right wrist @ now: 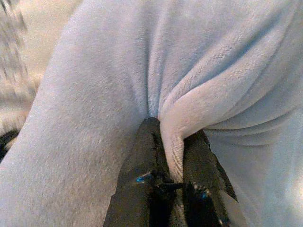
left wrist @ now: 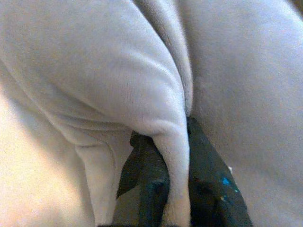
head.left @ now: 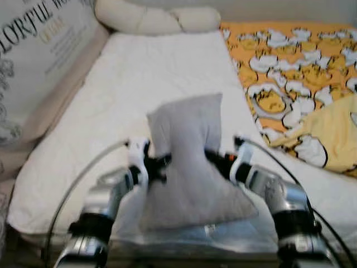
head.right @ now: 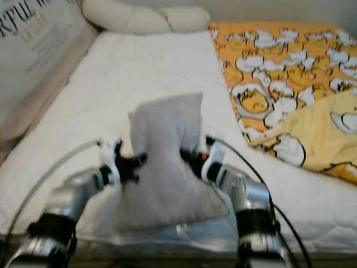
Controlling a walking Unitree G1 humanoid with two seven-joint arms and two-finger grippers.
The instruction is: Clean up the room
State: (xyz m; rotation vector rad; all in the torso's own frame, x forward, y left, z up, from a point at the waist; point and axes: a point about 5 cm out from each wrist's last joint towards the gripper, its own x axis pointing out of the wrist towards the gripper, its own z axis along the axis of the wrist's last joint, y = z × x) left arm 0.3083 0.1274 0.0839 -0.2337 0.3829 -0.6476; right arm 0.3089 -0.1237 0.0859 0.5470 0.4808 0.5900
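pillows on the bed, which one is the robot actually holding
The grey pillow at the near edge of the mattress: the left gripper and right gripper each pinch a fold of it. The cream pillows at the far end lie untouched.

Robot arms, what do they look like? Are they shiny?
Yes, shiny silver tubes with black bands. The left gripper and right gripper have black fingers with tiny blue specks, on white wrists. A black cable loops by the left arm, another by the right.

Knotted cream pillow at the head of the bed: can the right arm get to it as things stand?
Probably not. The right gripper is shut on the grey pillow, as is the left gripper, and the knotted cream pillow lies far up the white mattress.
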